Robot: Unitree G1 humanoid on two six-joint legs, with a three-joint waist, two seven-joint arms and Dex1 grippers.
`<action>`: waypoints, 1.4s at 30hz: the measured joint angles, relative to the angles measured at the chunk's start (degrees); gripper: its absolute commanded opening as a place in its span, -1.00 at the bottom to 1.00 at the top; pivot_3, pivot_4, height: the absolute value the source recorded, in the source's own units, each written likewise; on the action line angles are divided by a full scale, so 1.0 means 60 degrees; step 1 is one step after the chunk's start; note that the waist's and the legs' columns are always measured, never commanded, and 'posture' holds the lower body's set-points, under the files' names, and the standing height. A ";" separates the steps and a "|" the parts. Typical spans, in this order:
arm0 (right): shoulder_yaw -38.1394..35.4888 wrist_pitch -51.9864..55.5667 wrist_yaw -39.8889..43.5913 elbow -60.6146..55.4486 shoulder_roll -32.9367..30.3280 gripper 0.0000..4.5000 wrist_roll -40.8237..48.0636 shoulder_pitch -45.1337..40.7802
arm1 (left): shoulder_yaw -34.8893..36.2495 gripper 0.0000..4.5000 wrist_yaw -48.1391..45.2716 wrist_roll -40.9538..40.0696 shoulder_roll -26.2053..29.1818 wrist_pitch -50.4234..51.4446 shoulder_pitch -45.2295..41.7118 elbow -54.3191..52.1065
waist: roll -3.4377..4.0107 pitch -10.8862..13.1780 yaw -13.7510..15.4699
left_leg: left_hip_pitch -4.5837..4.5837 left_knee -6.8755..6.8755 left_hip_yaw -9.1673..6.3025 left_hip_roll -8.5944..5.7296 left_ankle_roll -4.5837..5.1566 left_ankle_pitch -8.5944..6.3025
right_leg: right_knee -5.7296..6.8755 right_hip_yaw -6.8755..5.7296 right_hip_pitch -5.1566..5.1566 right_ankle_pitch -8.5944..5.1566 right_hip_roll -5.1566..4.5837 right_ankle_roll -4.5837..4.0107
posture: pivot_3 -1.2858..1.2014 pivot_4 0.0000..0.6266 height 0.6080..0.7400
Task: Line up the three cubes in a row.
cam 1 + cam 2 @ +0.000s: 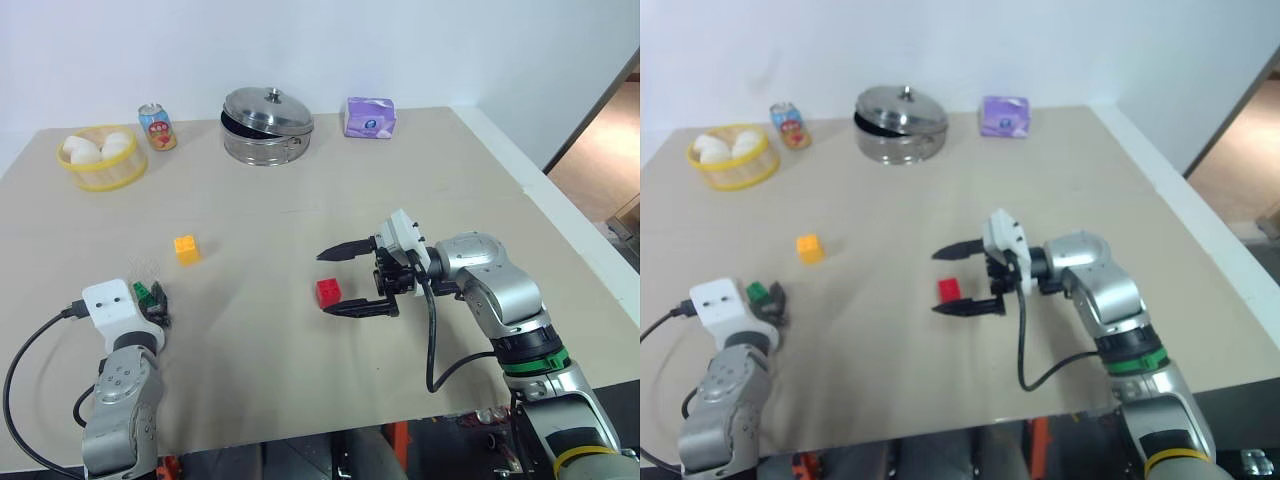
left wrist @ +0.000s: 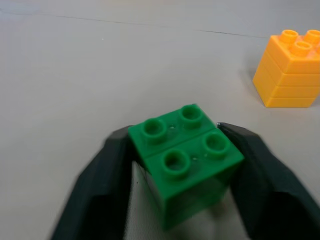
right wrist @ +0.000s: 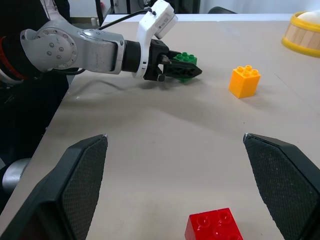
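Head view: my left tool [image 1: 157,303] is clamped on the green cube [image 1: 143,294], near the yellow cube [image 1: 186,248].
Left wrist: both fingers [image 2: 102,175] touch it; I'd lift slowly.
Right wrist: right tool [image 3: 175,182] spread wide, empty, straddling the red cube [image 3: 213,226].

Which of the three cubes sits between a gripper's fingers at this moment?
The green cube: the left gripper has a black finger against each of its sides. The red cube lies between the open right gripper's fingers untouched, and the yellow cube stands alone.
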 measured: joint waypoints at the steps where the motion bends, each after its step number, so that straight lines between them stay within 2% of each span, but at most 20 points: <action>1: 0.0000 0.0003 0.0002 0.0000 -0.0003 1.00 -0.0001 0.0000 | 0.0008 -0.19 -0.0060 -0.0009 0.0037 -0.0036 0.0072 -0.0013 | 0.0000 0.0000 -0.0001 | 0.0000 0.0000 0.0000 0.0000 0.0000 0.0000 | 0.0000 0.0000 0.0000 0.0000 0.0000 0.0000 | 0.03 -0.52 1.00; 9: 0.0000 0.0004 0.0009 0.0003 -0.0032 1.00 -0.0002 -0.0001 | 0.0210 -0.19 -0.0667 -0.0284 0.0475 -0.0064 0.0381 -0.0074 | 0.0000 0.0000 -0.0008 | 0.0002 -0.0002 0.0004 0.0000 -0.0003 -0.0002 | 0.0000 0.0006 -0.0005 0.0000 0.0002 -0.0001 | 0.03 -0.52 1.00; 12: -0.0001 0.0010 0.0005 0.0000 -0.0032 1.00 0.0001 -0.0006 | 0.0308 -0.19 -0.1567 -0.0627 0.1216 -0.0090 0.0381 0.0188 | 0.0001 0.0000 -0.0004 | 0.0001 -0.0003 0.0001 0.0001 -0.0003 -0.0002 | 0.0000 0.0001 -0.0009 0.0001 0.0001 -0.0002 | 0.03 -0.52 1.00; 19: -0.0080 0.0242 -0.0117 -0.0498 -0.0209 1.00 0.0207 -0.0001 | -0.0342 -0.19 -0.5311 -0.1524 0.3682 -0.0720 0.0239 0.0746 | 0.0001 0.0001 -0.0003 | -0.0038 -0.0005 0.0011 0.0001 -0.0009 -0.0005 | 0.0001 0.0012 -0.0063 0.0003 0.0000 -0.0005 | 0.03 -0.52 1.00; 26: -0.0485 0.0531 -0.0513 -0.1303 -0.0641 1.00 0.0455 0.0517 | -0.1928 -0.19 -0.8629 -0.1891 0.5454 -0.1007 -0.0399 0.1045 | 0.0003 0.0002 0.0010 | -0.0061 -0.0027 0.0026 0.0000 -0.0009 -0.0005 | 0.0001 0.0034 -0.0099 0.0000 0.0006 -0.0007 | 0.03 -0.52 1.00; 34: -0.0868 0.0794 -0.1090 -0.2074 -0.0930 1.00 0.0656 0.1015 | -0.3619 -0.19 -1.0056 -0.1729 0.5564 -0.1100 -0.2544 0.1949 | 0.0002 0.0002 0.0004 | -0.0055 -0.0021 0.0030 0.0000 -0.0006 -0.0003 | 0.0002 0.0049 -0.0096 0.0008 0.0014 0.0003 | 0.03 -0.52 1.00; 42: -0.1080 0.0903 -0.1471 -0.2422 -0.1031 1.00 0.0778 0.1281 | -0.4769 -0.19 -1.1142 -0.1295 0.5279 -0.1666 -0.3985 0.3267 | 0.0002 0.0002 -0.0009 | -0.0052 -0.0023 0.0040 0.0000 -0.0006 -0.0003 | 0.0003 0.0076 -0.0099 0.0012 0.0024 0.0010 | 0.03 -0.52 1.00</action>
